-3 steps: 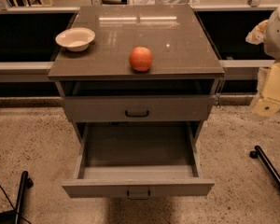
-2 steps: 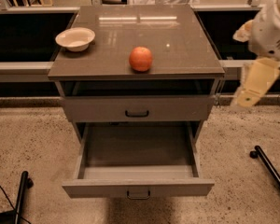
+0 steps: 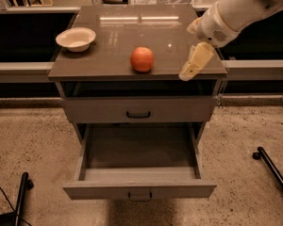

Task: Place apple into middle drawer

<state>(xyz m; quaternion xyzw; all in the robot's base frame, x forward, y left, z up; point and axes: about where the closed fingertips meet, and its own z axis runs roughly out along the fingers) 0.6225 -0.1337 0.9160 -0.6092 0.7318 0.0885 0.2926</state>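
The apple (image 3: 142, 59), red-orange and round, sits on the grey cabinet's top (image 3: 108, 62) near the front edge, about the middle. The middle drawer (image 3: 139, 189), the lower front with a dark loop handle, is pulled out and its inside shows nothing in it. My gripper (image 3: 195, 62), pale yellow on a white arm that comes in from the upper right, hangs over the front right corner of the top. It is to the right of the apple and apart from it.
A white bowl (image 3: 76, 38) stands on the top's left side. The upper drawer front (image 3: 138, 109) is shut. Dark wheeled legs lie on the speckled floor at the right (image 3: 273, 166) and at the lower left (image 3: 21, 192). Dark shelving runs behind the cabinet.
My arm has swung left from beside the cabinet to over its front right corner, closer to the apple. The apple, the bowl and the drawer have not moved.
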